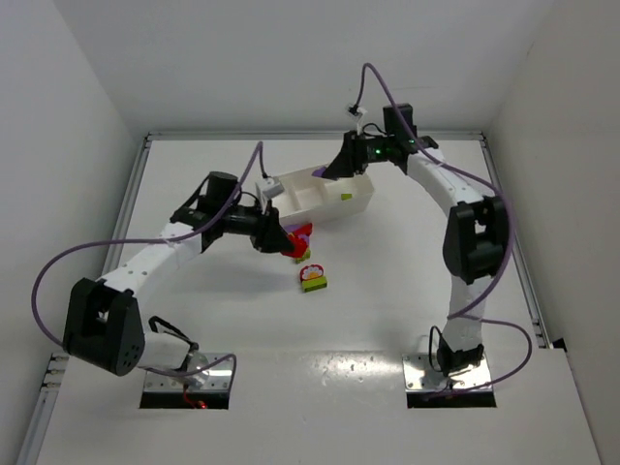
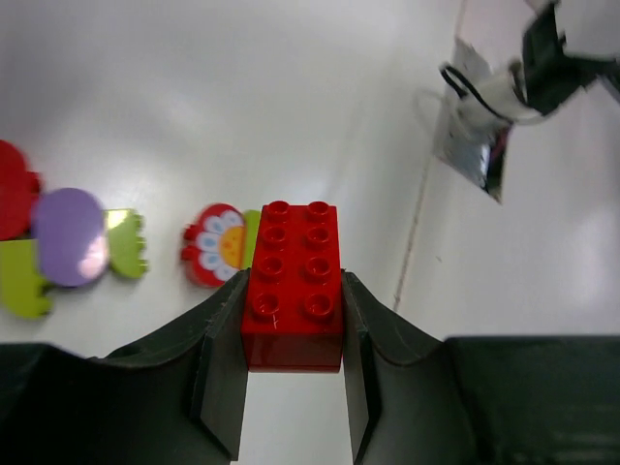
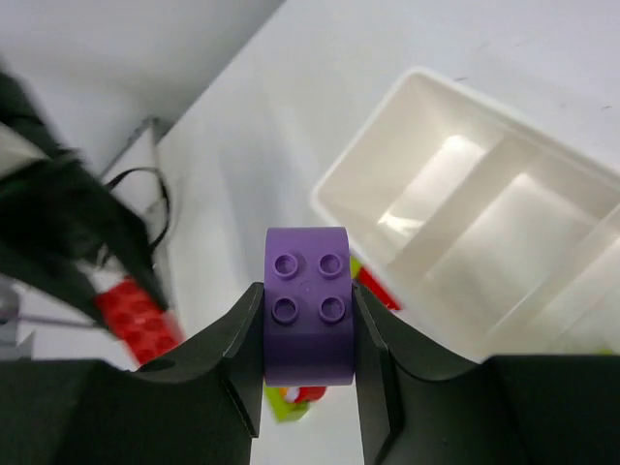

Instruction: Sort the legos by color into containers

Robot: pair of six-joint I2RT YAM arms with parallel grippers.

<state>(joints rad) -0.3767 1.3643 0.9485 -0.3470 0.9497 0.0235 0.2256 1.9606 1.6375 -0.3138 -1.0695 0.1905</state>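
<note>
Jaws of the left gripper are clamped on the long sides of a red brick. Its bumps face the camera, so it likely will not slip on the way to the white tray. Jaws of the right gripper pinch a purple brick the same way, up by the tray's far side. More legos, one a lime green brick, lie on the table near the tray.

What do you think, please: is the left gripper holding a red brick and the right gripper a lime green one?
Not quite: the right wrist view shows the right gripper holding a purple brick, not lime green. The left gripper does hold a red brick.
</note>
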